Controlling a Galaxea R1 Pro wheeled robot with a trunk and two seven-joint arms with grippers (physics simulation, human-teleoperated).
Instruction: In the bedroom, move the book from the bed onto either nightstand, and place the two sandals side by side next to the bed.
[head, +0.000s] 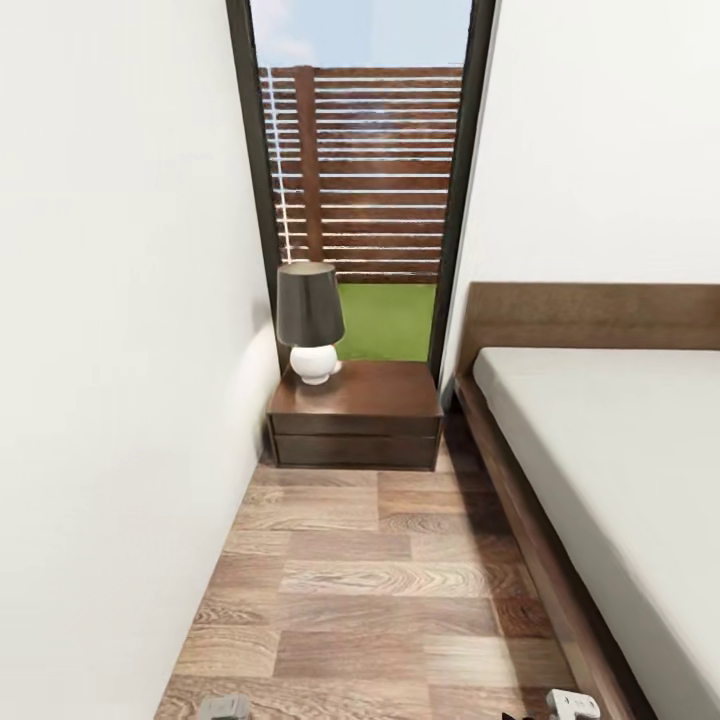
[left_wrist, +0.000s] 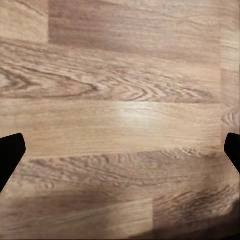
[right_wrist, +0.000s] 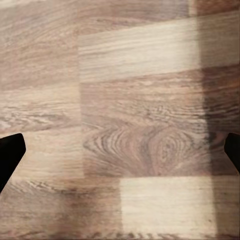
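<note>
Head view: nightstand (head: 355, 415) with lamp (head: 310, 320) beside bed (head: 600, 470), below window (head: 362, 180) | wrist views: plank floor (left_wrist: 120, 120) | left gripper (left_wrist: 120, 155), right gripper (right_wrist: 120, 155): jaws spread, empty.

A home bedroom: a low bed (head: 610, 470) with a white mattress and wooden headboard (head: 590, 315) stands at right, a dark nightstand (head: 355, 415) with a lamp (head: 311, 320) at the far wall, beneath a tall dark-framed window (head: 362, 170). White walls, wood-plank floor (head: 380, 590).
</note>
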